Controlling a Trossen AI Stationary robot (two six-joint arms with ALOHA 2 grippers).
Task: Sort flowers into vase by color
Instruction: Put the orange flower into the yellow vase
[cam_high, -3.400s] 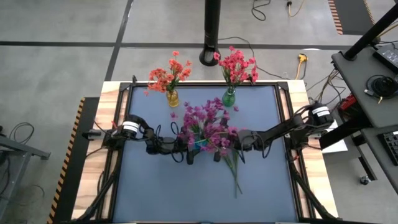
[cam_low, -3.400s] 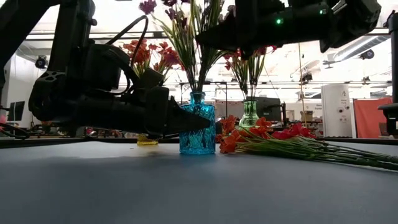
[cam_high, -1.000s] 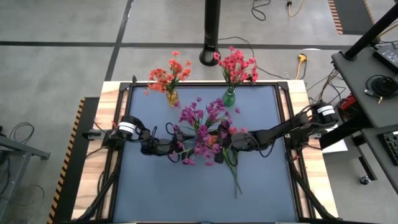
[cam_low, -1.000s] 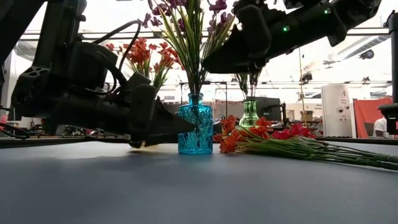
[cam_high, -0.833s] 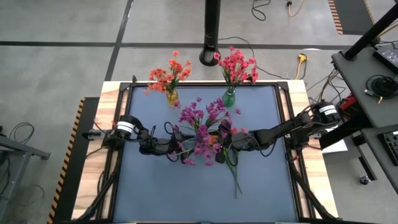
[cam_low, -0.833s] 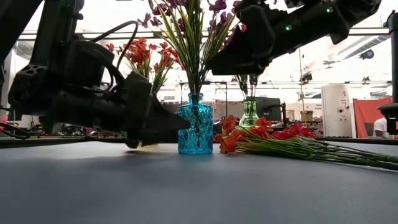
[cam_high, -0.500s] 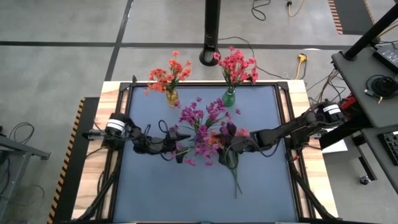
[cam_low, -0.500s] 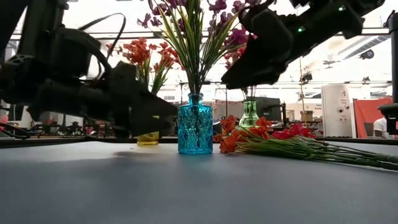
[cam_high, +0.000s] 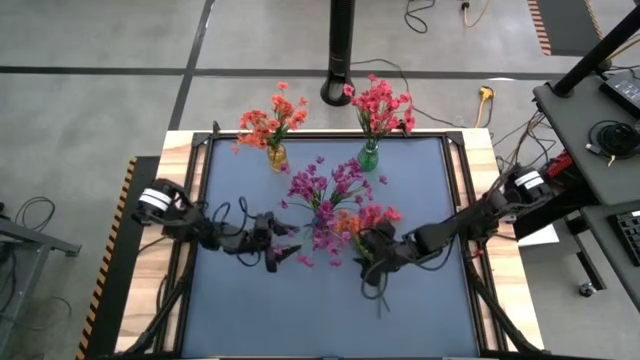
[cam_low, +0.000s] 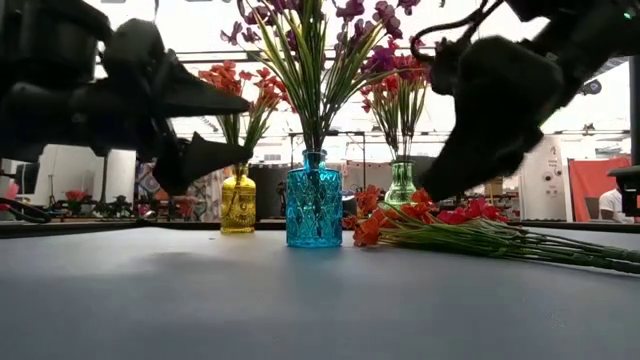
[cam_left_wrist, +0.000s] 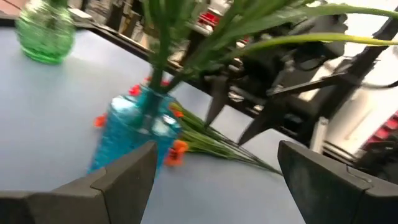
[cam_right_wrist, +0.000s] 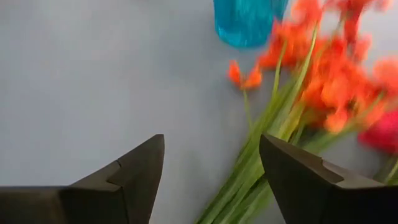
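A blue vase holding purple flowers stands mid-table. Loose orange and red-pink flowers lie flat beside it, their stems running toward the near edge. My right gripper hangs open, pointing down over those stems without touching them. My left gripper is open and level, a little to the left of the blue vase, with nothing between its fingers.
At the far edge, a yellow vase holds orange flowers and a green vase holds red-pink ones. Bare table surface lies on the near side and to the left. A black frame borders the table.
My left gripper has drawn back from the blue vase toward the table's left edge, still open. My right gripper has left the purple stems above the vase, gone toward the near edge and down, and tipped nose-down over the loose flowers. The vase has stayed in place.
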